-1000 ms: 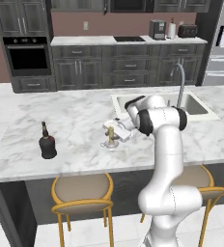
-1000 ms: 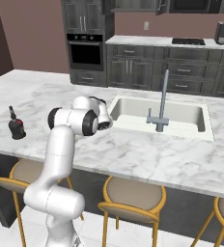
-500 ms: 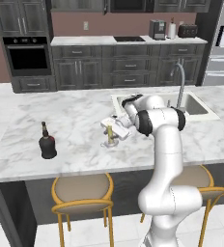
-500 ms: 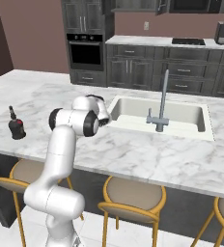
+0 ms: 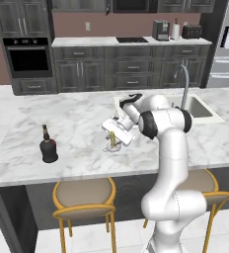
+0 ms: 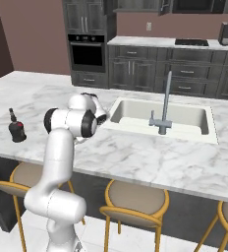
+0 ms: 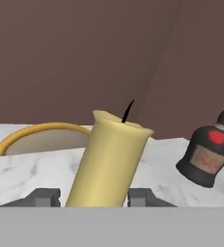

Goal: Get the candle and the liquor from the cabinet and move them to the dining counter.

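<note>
The candle (image 5: 112, 140), a slim yellowish-tan cylinder with a black wick, stands on the dining counter (image 5: 77, 116) left of the sink. My gripper (image 5: 113, 144) reaches around it from the side. In the hand view the candle (image 7: 109, 164) rises between the two fingertips (image 7: 47, 197) of my gripper (image 7: 94, 198), which is open, with a thin gap on the left side. The liquor (image 5: 48, 147), a squat black bottle, stands on the same counter further left, near the front edge; it also shows as liquor (image 6: 16, 129) and liquor (image 7: 208, 157). The dark cabinet (image 5: 82, 4) runs along the back wall.
The inset sink (image 5: 201, 106) with its curved faucet (image 5: 183, 81) lies right of the arm. Tan round stools (image 5: 84, 197) stand under the counter's front edge; another stool (image 6: 135, 201) shows from the right. An oven (image 5: 27, 57) and lower drawers line the back wall.
The jaws have widened slightly around the candle, which stays standing on the counter. The arm and the bottle have hardly moved.
</note>
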